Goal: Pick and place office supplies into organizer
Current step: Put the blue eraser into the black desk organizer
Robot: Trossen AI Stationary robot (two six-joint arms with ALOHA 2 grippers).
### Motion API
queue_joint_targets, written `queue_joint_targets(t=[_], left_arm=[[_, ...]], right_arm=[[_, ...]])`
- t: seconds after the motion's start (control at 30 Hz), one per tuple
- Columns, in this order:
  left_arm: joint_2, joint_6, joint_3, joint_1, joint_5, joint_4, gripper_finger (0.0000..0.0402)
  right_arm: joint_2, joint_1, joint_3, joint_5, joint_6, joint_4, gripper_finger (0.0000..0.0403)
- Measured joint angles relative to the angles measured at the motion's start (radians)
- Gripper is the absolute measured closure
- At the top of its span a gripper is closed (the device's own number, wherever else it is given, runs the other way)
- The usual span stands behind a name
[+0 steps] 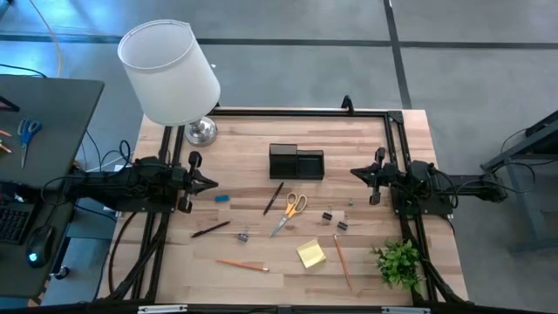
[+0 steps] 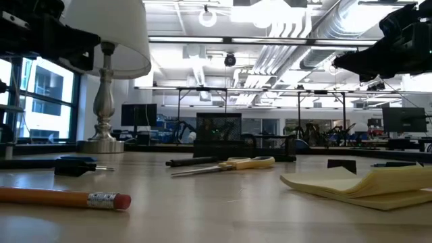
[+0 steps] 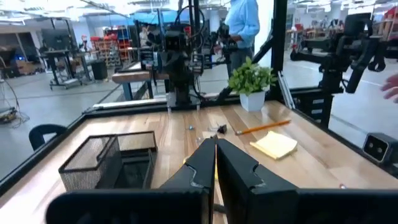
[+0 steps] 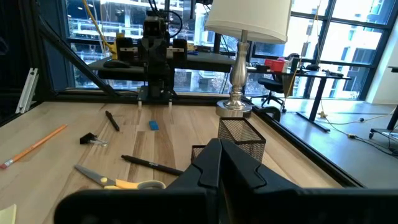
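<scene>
Above the wooden table (image 1: 261,148), left hand (image 1: 212,184) and right hand (image 1: 355,174) hang clenched, holding nothing.

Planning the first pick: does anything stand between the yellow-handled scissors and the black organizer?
Nothing visible does. In the high view the scissors lie on bare wood in front of the organizer; only a dark pen lies beside them, off the direct line. Both pincers, left and right, hang shut at the sides.

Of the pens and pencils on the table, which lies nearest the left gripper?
The dark pen, lying on the left gripper's side of the table. The other dark pen and both orange pencils lie farther away.
</scene>
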Motion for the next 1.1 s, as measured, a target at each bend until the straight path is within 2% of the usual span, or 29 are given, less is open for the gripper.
queue_joint_targets(t=[0.33,1.1], left_arm=[[0.0,-0.085,0.0,0.0,0.004,0.212,0.0394],[0.0,-0.087,0.0,0.0,0.001,0.193,0.0394]], right_arm=[[0.0,0.0,0.0,0.0,0.0,0.0,0.0402],[0.0,0.0,0.0,0.0,0.0,0.0,0.0402]])
